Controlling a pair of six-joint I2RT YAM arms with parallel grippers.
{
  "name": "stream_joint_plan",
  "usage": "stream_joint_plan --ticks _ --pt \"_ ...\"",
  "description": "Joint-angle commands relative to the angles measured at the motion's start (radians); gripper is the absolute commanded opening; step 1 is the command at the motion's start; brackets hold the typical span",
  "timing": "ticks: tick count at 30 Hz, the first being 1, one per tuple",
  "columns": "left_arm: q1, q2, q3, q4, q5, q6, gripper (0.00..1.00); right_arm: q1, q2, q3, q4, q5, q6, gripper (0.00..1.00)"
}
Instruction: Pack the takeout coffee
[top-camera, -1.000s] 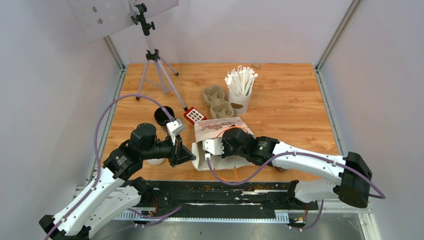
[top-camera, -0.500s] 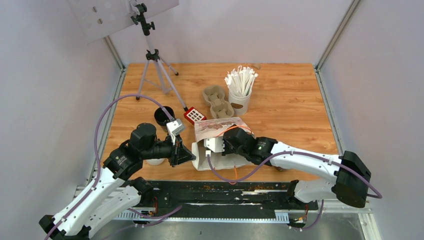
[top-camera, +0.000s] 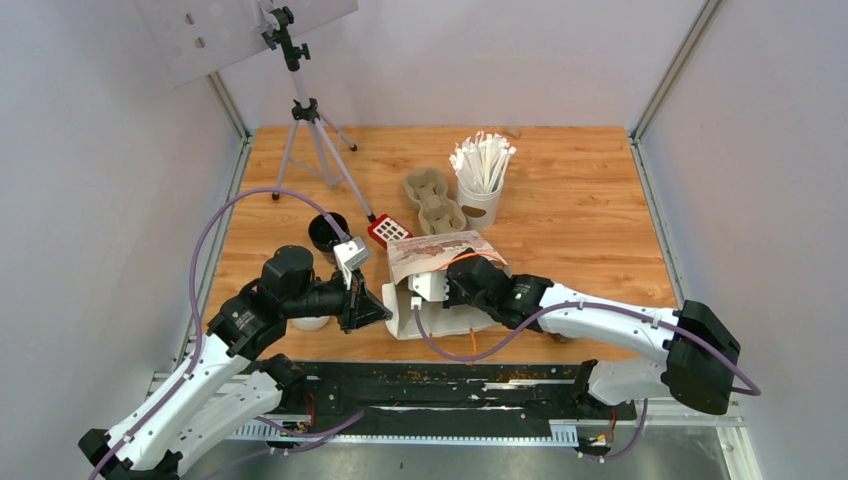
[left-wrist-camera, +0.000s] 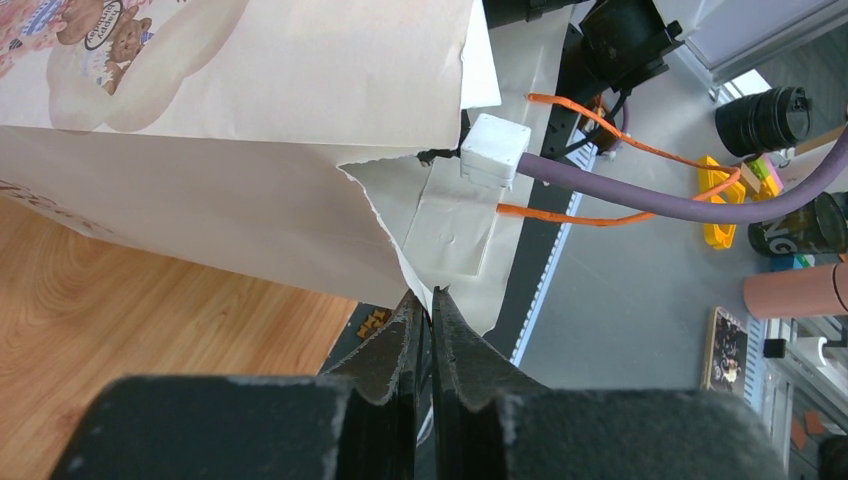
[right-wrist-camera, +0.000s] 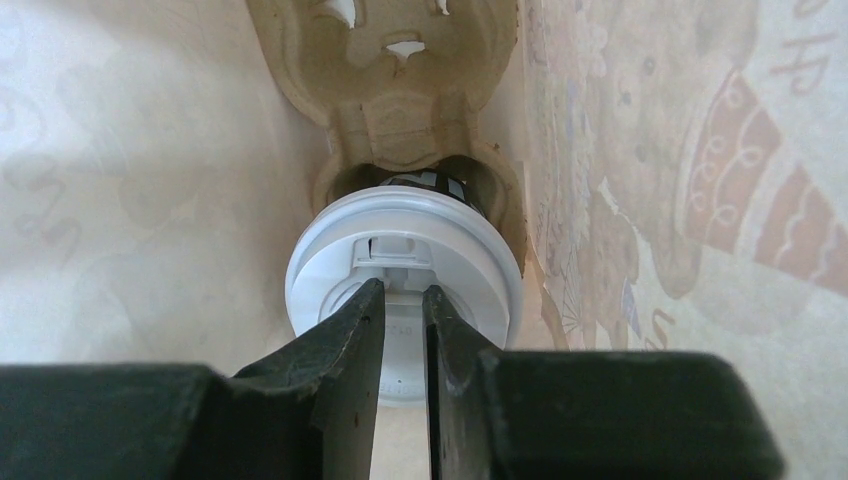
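A paper bag (top-camera: 440, 255) lies on its side at the table's near middle, its mouth toward the near edge. My left gripper (left-wrist-camera: 428, 300) is shut on the bag's torn mouth edge (left-wrist-camera: 400, 240) and shows in the top view (top-camera: 385, 308) at the mouth. My right arm reaches into the bag. Inside, one takeout coffee (right-wrist-camera: 460, 260), dark with a white lid, sits in a pocket of a beige pulp tray (right-wrist-camera: 400, 90). My right gripper (right-wrist-camera: 402, 290) is right at the lid, its jaws a narrow gap apart with nothing between them.
A second pulp tray (top-camera: 432, 200) and a white cup of wrapped sticks (top-camera: 480, 180) stand behind the bag. A red box (top-camera: 390, 231), a dark round cup (top-camera: 328, 232) and a tripod (top-camera: 310, 130) stand at the left. Something white and round (top-camera: 310, 323) shows under my left arm.
The right gripper's jaws have narrowed a little. The bag's upper side has lifted slightly toward the outer pulp tray. The left arm has not moved.
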Motion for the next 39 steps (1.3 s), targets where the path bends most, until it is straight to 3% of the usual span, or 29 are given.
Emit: stream_joint_plan --ticks 1,24,29,34,39 --pt "0.0 -0.006 0.026 0.02 0.024 -0.004 0.13 -0.019 0.0 -0.018 0.036 0.04 0.022 0.21" --pt "0.0 -0.004 0.026 0.038 0.023 -0.021 0.13 -0.038 -0.008 0.01 0.009 -0.001 0.032 0.22" --pt "0.0 -0.005 0.035 0.041 0.009 -0.035 0.26 -0.036 -0.019 0.048 -0.016 -0.031 0.046 0.25" --pt "-0.001 -0.003 0.035 0.109 0.051 -0.093 0.46 -0.036 -0.02 0.056 -0.016 -0.028 0.04 0.25" --pt "0.0 0.011 0.019 0.154 0.045 -0.16 0.55 -0.036 -0.019 0.056 -0.006 -0.02 0.042 0.25"
